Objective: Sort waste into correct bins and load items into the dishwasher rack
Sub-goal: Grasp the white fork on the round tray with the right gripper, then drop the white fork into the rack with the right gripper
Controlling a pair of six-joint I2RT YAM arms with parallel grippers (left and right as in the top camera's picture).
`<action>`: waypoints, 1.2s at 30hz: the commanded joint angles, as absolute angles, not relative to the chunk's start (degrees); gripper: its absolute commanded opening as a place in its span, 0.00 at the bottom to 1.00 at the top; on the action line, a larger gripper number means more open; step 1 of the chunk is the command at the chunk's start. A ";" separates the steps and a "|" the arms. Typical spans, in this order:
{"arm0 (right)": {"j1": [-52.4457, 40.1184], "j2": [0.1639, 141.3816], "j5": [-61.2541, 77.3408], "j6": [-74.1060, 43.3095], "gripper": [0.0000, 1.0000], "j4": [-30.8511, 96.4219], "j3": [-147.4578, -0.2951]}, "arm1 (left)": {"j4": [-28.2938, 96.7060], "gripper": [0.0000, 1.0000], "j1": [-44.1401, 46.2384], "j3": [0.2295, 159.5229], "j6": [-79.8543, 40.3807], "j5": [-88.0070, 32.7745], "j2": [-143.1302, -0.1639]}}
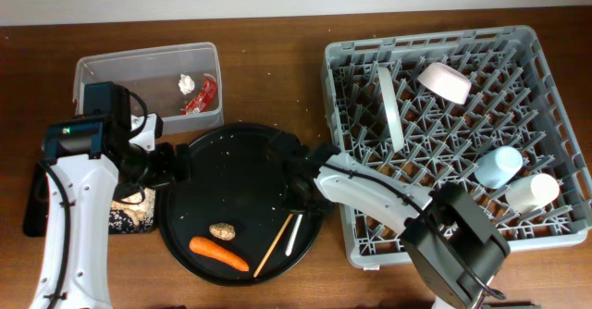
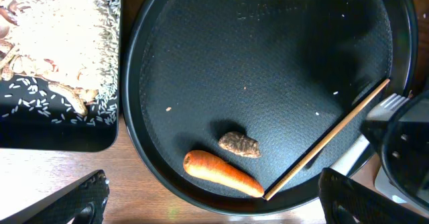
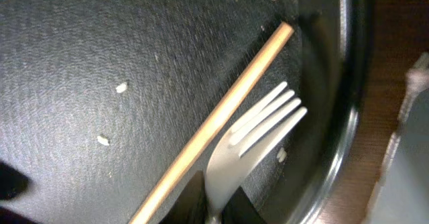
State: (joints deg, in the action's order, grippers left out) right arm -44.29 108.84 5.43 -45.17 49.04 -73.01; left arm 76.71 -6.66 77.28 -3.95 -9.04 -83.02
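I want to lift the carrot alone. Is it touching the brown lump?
Apart. The left wrist view shows a thin strip of the round black tray between the carrot and the brown lump.

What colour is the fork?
White. The fork shows best in the right wrist view.

Your overhead camera looks straight down on the whole table (image 1: 268,78), your left wrist camera hangs nearer over the round black tray (image 2: 268,63), and your right wrist camera sits very close at its 3 o'clock, all sharing the chopstick (image 1: 273,246).
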 commanded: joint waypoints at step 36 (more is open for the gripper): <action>-39.62 100.84 10.94 -38.65 0.58 71.07 -92.73 | 76.69 0.99 -6.39 76.69 -3.86 -9.65 -82.59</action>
State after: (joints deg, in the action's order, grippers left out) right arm -35.86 99.39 8.62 -27.94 71.66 -94.87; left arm 76.84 -6.66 77.06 -3.95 -9.04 -83.02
